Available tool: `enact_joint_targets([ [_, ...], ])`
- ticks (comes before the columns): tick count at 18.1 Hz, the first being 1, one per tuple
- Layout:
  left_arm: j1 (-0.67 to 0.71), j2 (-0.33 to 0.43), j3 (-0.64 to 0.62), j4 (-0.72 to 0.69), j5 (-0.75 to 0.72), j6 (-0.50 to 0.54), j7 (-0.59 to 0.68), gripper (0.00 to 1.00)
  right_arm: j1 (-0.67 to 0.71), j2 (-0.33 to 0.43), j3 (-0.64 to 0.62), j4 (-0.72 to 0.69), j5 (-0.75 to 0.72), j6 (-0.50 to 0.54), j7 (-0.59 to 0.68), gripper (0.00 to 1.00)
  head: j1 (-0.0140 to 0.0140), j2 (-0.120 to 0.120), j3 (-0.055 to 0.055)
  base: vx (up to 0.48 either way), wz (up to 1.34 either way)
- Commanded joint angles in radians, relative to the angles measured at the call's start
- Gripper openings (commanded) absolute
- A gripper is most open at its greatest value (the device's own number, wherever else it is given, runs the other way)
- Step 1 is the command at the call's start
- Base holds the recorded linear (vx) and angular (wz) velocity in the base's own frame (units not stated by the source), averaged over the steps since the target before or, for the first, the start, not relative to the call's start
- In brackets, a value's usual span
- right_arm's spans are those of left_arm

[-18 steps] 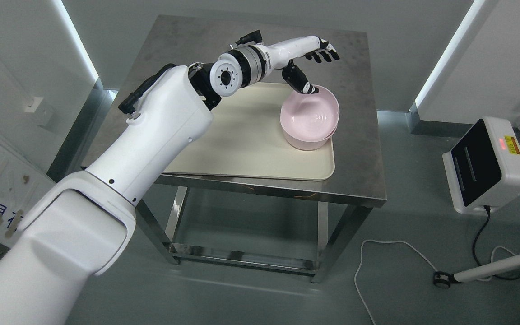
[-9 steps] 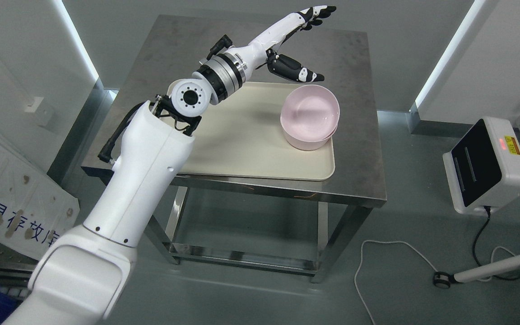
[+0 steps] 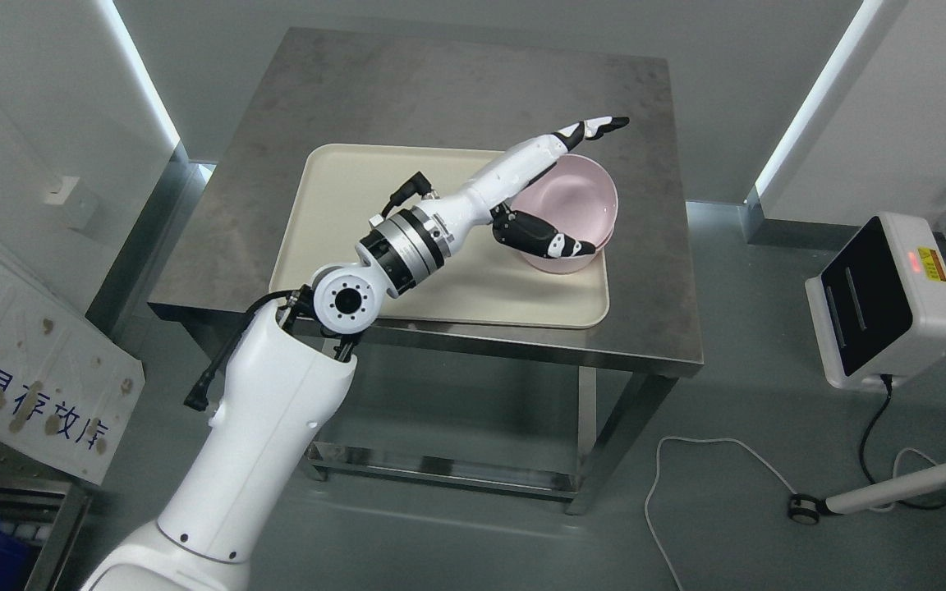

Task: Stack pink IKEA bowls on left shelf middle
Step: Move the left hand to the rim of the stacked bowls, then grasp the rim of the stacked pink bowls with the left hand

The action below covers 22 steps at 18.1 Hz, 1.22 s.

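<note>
Pink bowls (image 3: 576, 205) partly hidden by left robot hand (image 3: 559, 185), fingers spread, holding nothing

A single camera on the robot's head looks steeply down and forward. The steel worktop (image 3: 456, 98) fills the upper middle, seen whole from a middling distance, its far edge toward 12 o'clock against the wall. The floor (image 3: 727, 394) takes the lower half. The robot's own left arm (image 3: 276, 435) enters from 7 o'clock, close to the lens and large, reaching toward 1 o'clock. A white box (image 3: 884, 300) sits at 3 o'clock. No second view is given.
</note>
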Motion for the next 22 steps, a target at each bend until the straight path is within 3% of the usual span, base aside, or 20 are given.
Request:
enact_joint_targets([
  [1, 0.051, 0.017, -0.058, -0.134, -0.314, 0.002, -0.116, 0.96, 0.029, -0.017, -0.011, -0.034, -0.025, -0.001, -0.001, 1.00, 0.0000, 0.000, 0.000, 0.000, 0.00],
  [4, 0.004, 0.017, -0.058, -0.067, -0.423, 0.011, -0.148, 0.95, 0.029, -0.017, -0.011, -0.034, -0.025, 0.000, -0.001, 1.00, 0.0000, 0.000, 0.000, 0.000, 0.00],
  [11, -0.070, 0.017, -0.087, -0.021, -0.428, 0.181, -0.174, 0.92, 0.029, -0.017, -0.012, -0.034, -0.025, -0.001, -0.001, 1.00, 0.0000, 0.000, 0.000, 0.000, 0.00],
  [14, -0.072, 0.017, -0.115, -0.018, -0.429, 0.195, -0.233, 0.86, 0.029, -0.017, -0.011, -0.034, -0.025, 0.000, -0.001, 1.00, 0.0000, 0.000, 0.000, 0.000, 0.00],
  [22, -0.174, 0.017, -0.136, 0.097, -0.428, 0.198, -0.234, 0.73, 0.029, -0.017, -0.011, -0.034, -0.025, -0.001, -0.001, 1.00, 0.0000, 0.000, 0.000, 0.000, 0.00],
])
